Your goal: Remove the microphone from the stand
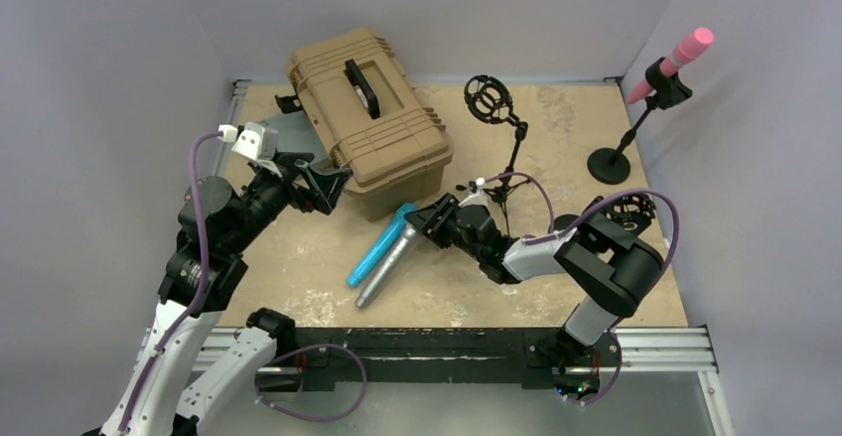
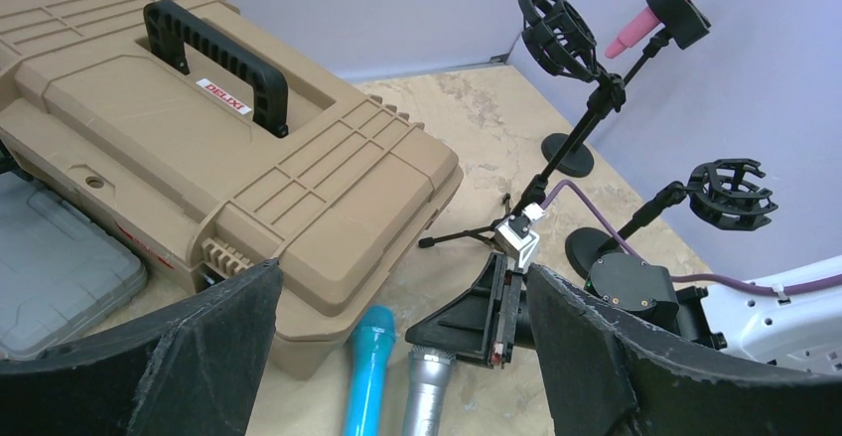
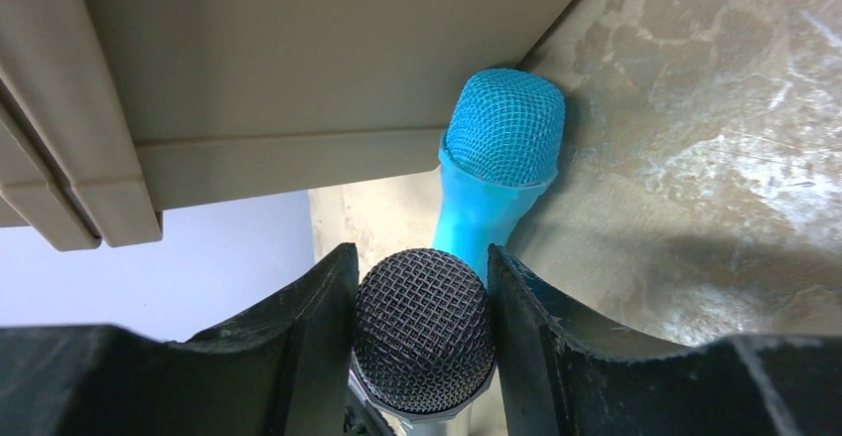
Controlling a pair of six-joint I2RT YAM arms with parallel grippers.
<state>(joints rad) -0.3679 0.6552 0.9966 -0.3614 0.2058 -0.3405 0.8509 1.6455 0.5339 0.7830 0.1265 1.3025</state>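
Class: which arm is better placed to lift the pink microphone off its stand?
Likely the right: the pink microphone sits at the far right, that arm's side, though the right claw must first release the silver microphone. The left claw, open, is across by the tan case.

A white label point(image 2: 225, 97) on the tan case point(image 2: 328, 198), beside its black handle point(image 2: 213, 54), reads "DELIXI" in red.

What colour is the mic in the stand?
The mic is pink; it shows best in the top external view.
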